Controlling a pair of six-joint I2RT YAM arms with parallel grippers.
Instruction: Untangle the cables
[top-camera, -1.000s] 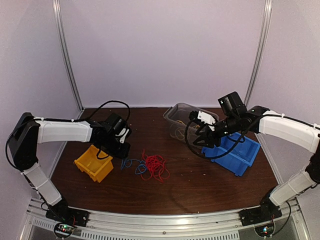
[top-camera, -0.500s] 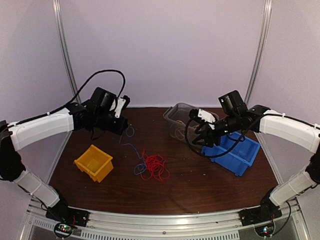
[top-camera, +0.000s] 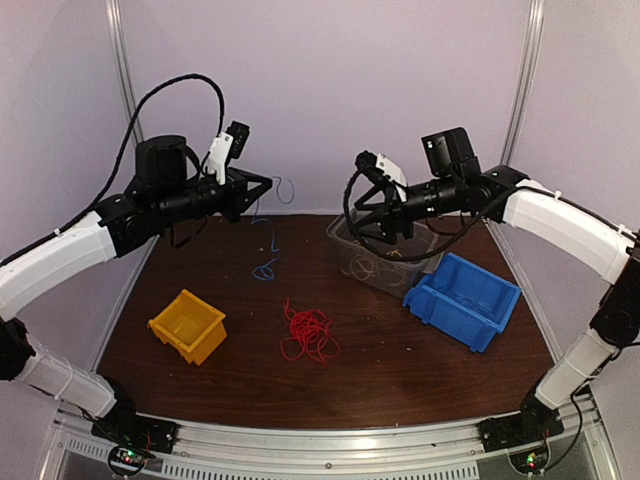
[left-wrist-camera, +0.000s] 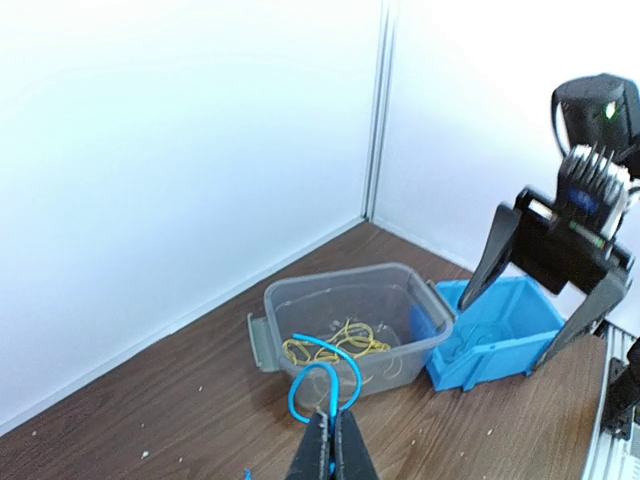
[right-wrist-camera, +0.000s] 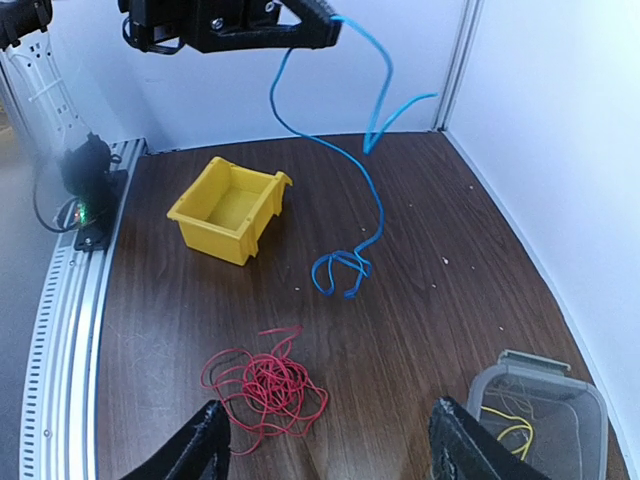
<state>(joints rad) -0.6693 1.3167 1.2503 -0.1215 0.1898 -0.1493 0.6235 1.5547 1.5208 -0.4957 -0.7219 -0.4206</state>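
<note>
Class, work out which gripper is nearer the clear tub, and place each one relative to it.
Right. The right gripper hangs open just above the clear tub. The left gripper is raised well off to the tub's left, shut on the blue cable.

A dark brown wooden desk (top-camera: 420, 375) forms the floor of an enclosure with pale walls (top-camera: 330, 90) at the back and sides. A thin metal post (top-camera: 135, 110) stands in each rear corner. A yellow bin (top-camera: 195, 343) sits open-topped toward the left near side, turned at an angle to the desk's edge. A larger blue bin (top-camera: 463, 300) lies on the right, also set askew. Just beside it, toward the back, stands a clear plastic container (top-camera: 342, 248) with a lip around its rim. A ribbed aluminium rail (top-camera: 330, 440) runs along the near edge.
</note>
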